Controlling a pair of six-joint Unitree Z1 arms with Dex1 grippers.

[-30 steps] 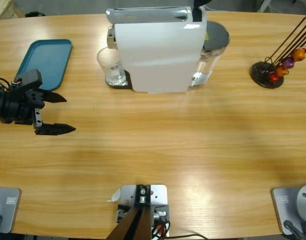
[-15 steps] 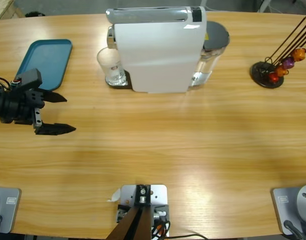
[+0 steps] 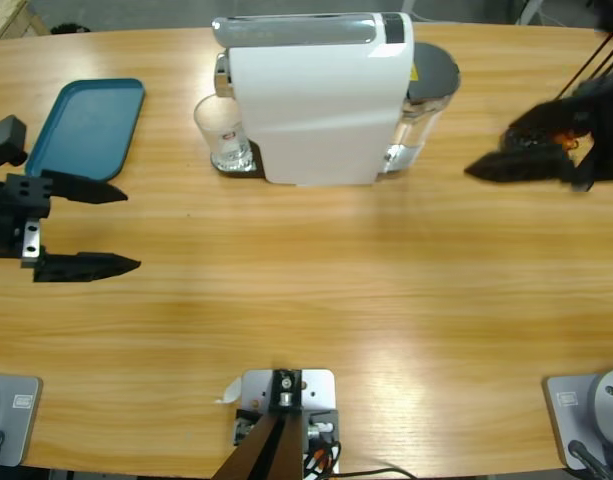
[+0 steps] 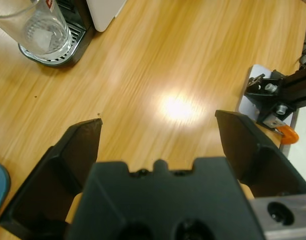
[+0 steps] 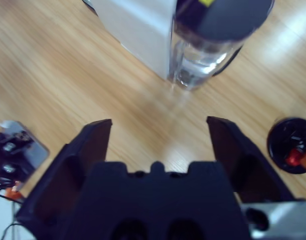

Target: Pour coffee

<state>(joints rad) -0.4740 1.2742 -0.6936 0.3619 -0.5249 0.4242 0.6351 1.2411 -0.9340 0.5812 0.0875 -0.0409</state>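
Two black grippers hang over the long wooden surface (image 3: 316, 290), one at each end. The left gripper (image 3: 81, 227) sits at the left edge, its fingers (image 3: 81, 188) spread wide with nothing between them, pointing across the bare wood just below the teal rectangular plastic tray (image 3: 86, 125). The right gripper (image 3: 521, 160) comes in from the right edge, blurred in the high view; its wrist camera shows its fingers (image 5: 90, 150) spread wide and empty too, aimed toward the clear water tank with a grey lid (image 5: 212, 40).

That tank stands against the right side of the boxy white coffee machine with a silver top (image 3: 316, 100), near the far edge. On the machine's left, a small clear glass tumbler (image 3: 224, 132) stands upright on the dark drip grate (image 4: 68, 47) under the spout. I can make out no coffee in it; the bottom looks clear.

At the far right, a black round capsule stand (image 5: 291, 145) with orange and red capsules (image 5: 297, 157) is partly hidden behind the right gripper.
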